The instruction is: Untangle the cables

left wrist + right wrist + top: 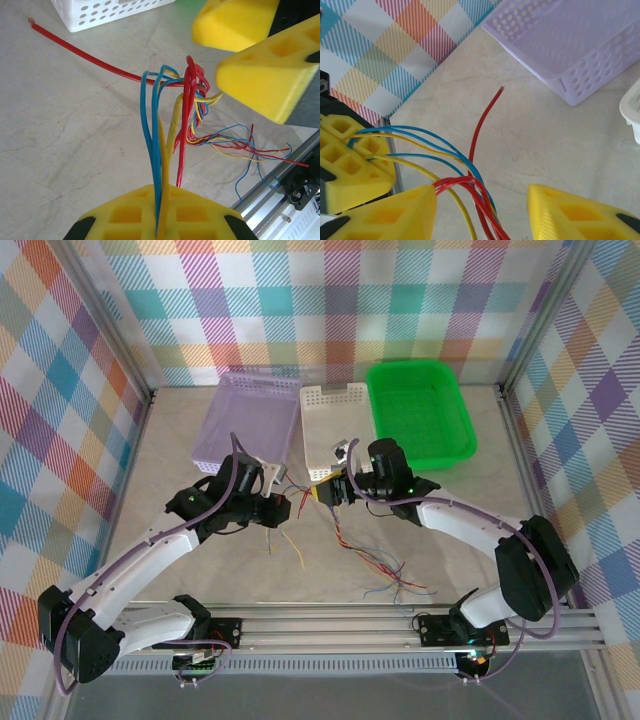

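Mid-untangling: left hand (159, 197) clamped on blue and yellow strands of cables (188, 100). Bunch hangs between both hands above tabletop (500, 480), loose ends trailing onto it near front rail. Right hand (482, 200) half-spread, red strands in gap, not pinched. Next move likely: close on red strands, draw hands apart gently, avoid tightening knot.

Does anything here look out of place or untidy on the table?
Yes. The cables are tangled into a clump between the left gripper and right gripper, and one red wire sticks out alone toward the white basket. Loose ends sprawl near the front rail.
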`<state>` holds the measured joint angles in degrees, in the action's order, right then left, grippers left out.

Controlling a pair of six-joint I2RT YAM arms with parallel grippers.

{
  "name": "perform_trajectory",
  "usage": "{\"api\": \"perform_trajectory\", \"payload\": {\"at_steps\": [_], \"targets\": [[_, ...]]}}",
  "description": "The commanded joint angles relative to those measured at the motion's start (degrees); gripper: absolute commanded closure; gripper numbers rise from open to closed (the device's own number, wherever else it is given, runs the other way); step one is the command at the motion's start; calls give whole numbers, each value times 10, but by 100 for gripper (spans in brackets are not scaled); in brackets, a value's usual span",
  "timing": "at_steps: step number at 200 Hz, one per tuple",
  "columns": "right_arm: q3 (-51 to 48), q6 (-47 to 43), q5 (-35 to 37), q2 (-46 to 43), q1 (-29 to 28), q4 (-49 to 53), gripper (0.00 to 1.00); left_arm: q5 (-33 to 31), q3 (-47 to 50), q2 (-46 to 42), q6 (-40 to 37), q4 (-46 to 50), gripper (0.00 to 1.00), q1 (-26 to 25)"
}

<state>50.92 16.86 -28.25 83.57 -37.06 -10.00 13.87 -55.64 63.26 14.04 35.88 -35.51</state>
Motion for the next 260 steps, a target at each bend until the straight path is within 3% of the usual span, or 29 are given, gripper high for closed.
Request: {"api": "perform_trajectory", "payload": {"at_steps": [1,86,175,206,229,250,260], "targets": [[15,-16,-23,12,4,2,51,-4,-3,-6,-9,3,100,-9],[0,-10,-24,19,4,-13,64,-3,-3,-8,-9,0,100,-10],[-6,-12,-20,27,4,-14,63,-3,0,-17,-9,-5,100,-10],[-6,-11,-13,24,4,-14,74,-1,0,-19,-7,-6,100,-10],[-7,-11,6,19,4,-11,88,-4,2,-23,-9,-3,100,-10],[-20,-4,55,1,9,-12,100,-14,2,-34,-11,6,100,-11],[-28,8,86,-12,18,-12,100,-25,0,-41,-13,16,100,-11]]}}
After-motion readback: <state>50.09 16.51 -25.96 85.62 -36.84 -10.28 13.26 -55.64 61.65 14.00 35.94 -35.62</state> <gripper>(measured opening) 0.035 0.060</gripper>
